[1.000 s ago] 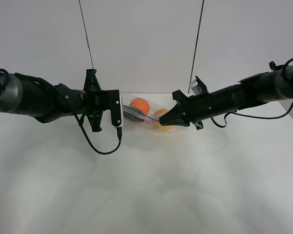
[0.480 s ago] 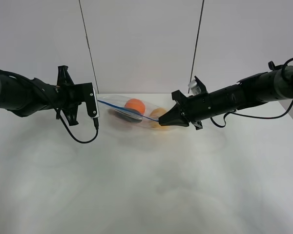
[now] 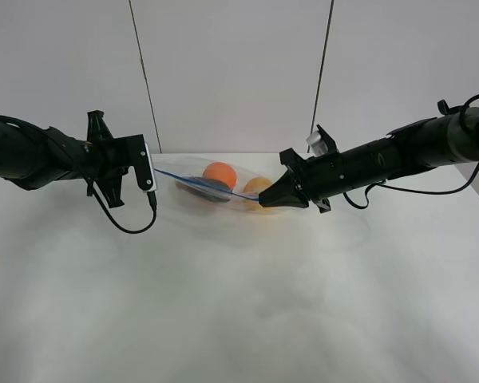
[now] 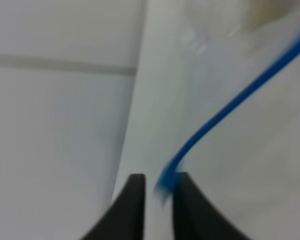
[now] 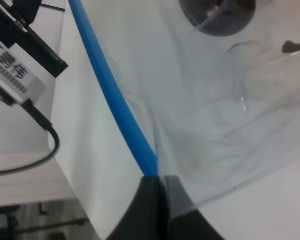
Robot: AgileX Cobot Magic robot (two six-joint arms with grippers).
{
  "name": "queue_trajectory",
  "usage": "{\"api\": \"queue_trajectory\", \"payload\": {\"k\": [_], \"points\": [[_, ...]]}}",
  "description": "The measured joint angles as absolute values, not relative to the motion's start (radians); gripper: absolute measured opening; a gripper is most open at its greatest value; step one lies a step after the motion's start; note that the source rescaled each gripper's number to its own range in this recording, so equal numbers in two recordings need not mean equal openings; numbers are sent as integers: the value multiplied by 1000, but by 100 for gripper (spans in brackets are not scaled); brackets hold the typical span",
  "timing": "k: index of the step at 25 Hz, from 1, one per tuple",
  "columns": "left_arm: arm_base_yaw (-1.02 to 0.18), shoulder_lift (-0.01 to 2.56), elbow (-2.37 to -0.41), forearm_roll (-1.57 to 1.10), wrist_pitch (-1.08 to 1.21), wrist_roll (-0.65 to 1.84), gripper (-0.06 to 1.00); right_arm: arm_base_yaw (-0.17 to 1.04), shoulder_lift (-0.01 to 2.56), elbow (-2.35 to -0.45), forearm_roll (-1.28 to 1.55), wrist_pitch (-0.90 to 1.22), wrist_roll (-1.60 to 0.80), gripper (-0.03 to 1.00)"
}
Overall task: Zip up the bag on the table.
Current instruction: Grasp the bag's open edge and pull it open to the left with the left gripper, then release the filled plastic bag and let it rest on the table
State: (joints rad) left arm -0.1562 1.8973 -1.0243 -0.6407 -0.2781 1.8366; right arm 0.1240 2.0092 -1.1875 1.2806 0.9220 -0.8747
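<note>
The clear bag [image 3: 223,194] lies at the back middle of the white table [image 3: 239,319], stretched between both grippers. It shows an orange [image 3: 219,173], a yellow pear [image 3: 257,186] and a dark eggplant [image 3: 201,189]. Its blue zipper strip [image 3: 207,187] runs taut from left to right. My left gripper [image 3: 154,172] is shut on the strip's left end; in the left wrist view the gripper [image 4: 159,189] pinches the blue strip [image 4: 225,110]. My right gripper [image 3: 263,203] is shut on the strip's right end, and the gripper [image 5: 160,182] also shows clamping the strip [image 5: 110,90] in the right wrist view.
A black cable [image 3: 132,227] loops down from the left arm onto the table. Two thin dark rods [image 3: 141,72] [image 3: 324,72] stand behind the table against the pale wall. The right arm [image 3: 399,155] reaches in from the far right.
My left gripper has slid left along the blue strip, away from the fruit. The bag's top edge now stretches longer. The right gripper has held its place.
</note>
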Motion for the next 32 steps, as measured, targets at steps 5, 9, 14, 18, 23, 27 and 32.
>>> {"api": "queue_trajectory", "payload": {"k": [5,9,14,18,23,27,32], "points": [[-137,1897,-1024,-579,-300,1689,74,122,2009,-1188,1263,925,-874,0],[-105,1897,-1024,-563,-300,1630,91,122,2009,-1188,1263,927,-874,0],[-22,1897,-1024,-607,-302,1604,94,122,2009,-1188,1262,929,-874,0],[25,1897,-1024,-679,-346,1497,94,122,2009,-1188,1262,931,-874,0],[34,1897,-1024,-747,-404,1200,94,122,2009,-1188,1262,932,-874,0],[38,1878,-1026,-761,-344,1051,94,122,2009,-1188,1262,932,-872,0],[75,1865,-1102,-765,-79,981,94,122,2009,-1188,1262,932,-871,0]]}}
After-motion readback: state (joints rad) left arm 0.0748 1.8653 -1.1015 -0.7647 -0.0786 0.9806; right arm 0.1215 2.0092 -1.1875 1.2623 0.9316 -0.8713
